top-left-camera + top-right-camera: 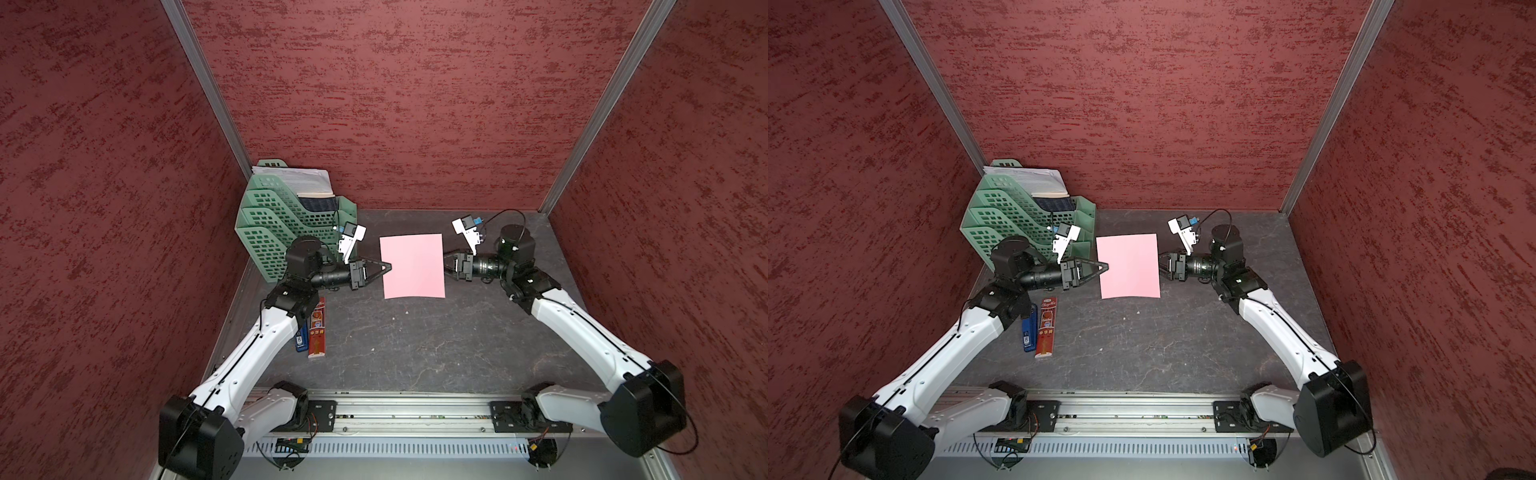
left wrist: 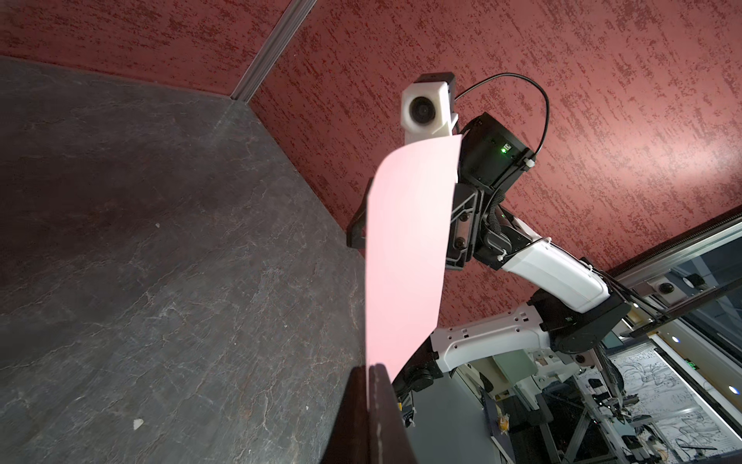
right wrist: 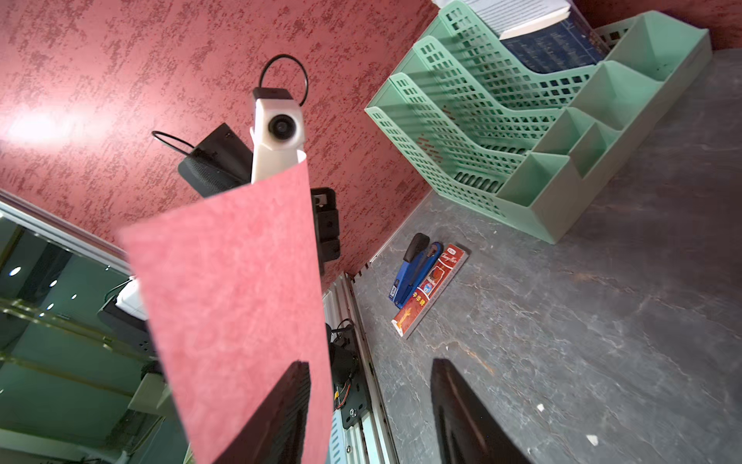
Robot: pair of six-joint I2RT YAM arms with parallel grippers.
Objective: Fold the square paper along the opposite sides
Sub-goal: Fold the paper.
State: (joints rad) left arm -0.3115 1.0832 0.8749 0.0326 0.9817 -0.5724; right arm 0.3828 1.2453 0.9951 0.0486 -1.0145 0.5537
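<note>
left tool (image 1: 389, 268) clamps square paper (image 1: 413, 266) | right tool (image 1: 449, 266) parted | green rack (image 1: 266, 224), red box (image 1: 318, 328) nearby

Matte pink square paper (image 1: 413, 266), perforated green plastic rack (image 1: 266, 226), veined grey stone-look tabletop (image 1: 415, 345), rough-textured maroon walls (image 1: 395, 104).

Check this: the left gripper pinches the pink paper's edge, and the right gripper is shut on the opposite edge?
No: the right gripper is open there; the right wrist view shows its jaws apart. The left gripper pinches the edge of the pink paper.
</note>
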